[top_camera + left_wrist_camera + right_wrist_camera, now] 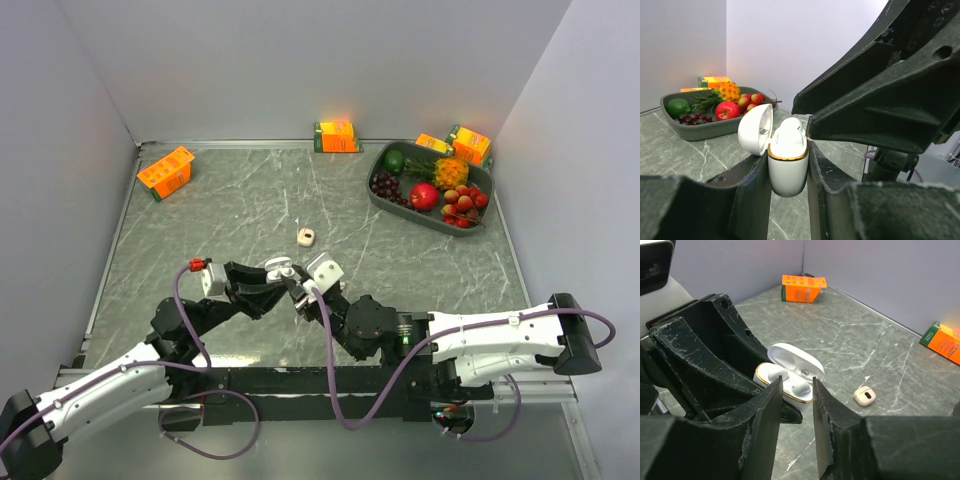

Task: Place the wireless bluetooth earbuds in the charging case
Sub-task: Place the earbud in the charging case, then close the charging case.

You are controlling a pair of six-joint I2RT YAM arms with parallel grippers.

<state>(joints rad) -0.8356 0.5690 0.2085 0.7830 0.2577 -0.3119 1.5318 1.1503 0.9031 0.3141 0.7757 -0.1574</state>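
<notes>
While the left gripper (266, 286) is clamping the open charging case (279, 268), the right gripper (298, 293) is hovering just above it. From the left wrist, an earbud (789, 131) is sitting high inside the case, maybe unseated. From the right wrist, the parted fingers (769, 410) are risking dragging it out.

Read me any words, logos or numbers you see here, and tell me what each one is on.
No text here can be read.
Small round logo inside the lid of the charging case: too small to read.
Print on the orange cartons: dark lines of text, too blurred to read.
</notes>
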